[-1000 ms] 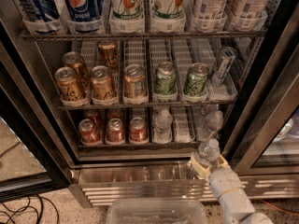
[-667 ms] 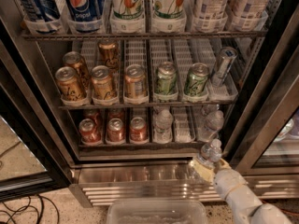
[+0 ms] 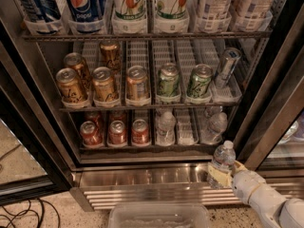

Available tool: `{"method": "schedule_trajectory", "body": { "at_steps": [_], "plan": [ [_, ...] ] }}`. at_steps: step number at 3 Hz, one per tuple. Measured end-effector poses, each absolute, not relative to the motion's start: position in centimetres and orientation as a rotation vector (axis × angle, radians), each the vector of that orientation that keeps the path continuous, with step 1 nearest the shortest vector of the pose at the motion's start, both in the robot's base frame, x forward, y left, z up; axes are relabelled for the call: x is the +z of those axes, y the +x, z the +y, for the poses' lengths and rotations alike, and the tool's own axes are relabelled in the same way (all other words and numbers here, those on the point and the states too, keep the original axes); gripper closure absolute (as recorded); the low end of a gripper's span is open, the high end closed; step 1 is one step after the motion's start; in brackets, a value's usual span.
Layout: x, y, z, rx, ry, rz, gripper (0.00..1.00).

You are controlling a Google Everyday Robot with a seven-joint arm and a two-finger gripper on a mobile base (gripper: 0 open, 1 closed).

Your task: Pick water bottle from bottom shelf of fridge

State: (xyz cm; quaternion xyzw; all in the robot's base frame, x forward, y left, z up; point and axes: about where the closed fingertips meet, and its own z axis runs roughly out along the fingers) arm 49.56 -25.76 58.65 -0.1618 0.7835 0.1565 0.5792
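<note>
My gripper is clamped around the water bottle, upright, just outside the bottom shelf at the lower right of the fridge (a few other bottles stand racked). My far finger seems hidden, so I'd hold firm and draw back level, avoiding the door frame.

On my feed the gripper sits at the lower right of the frame. The finger facing me is a flat, pale-yellow pad, and a strip of the same yellow runs back along the top edge. Behind it, the arm is white and built of smooth, rounded shells. I can see 1 thin tan seam ringing the wrist. At the frame's bottom right corner the shell turns light grey.
</note>
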Motion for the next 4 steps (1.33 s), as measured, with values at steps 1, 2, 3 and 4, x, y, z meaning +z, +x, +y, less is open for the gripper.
{"method": "schedule_trajectory", "body": {
  "at_steps": [1,2,3,4],
  "plan": [
    [58.7,49.6,-25.7,0.366,-0.379,1.832,1.00],
    [59.4,48.8,-23.0,0.461,-0.457,1.809,1.00],
    [61.5,47.2,-18.5,0.614,-0.598,1.730,1.00],
    [63.1,45.4,-14.9,0.759,-0.726,1.650,1.00]
  ]
}}
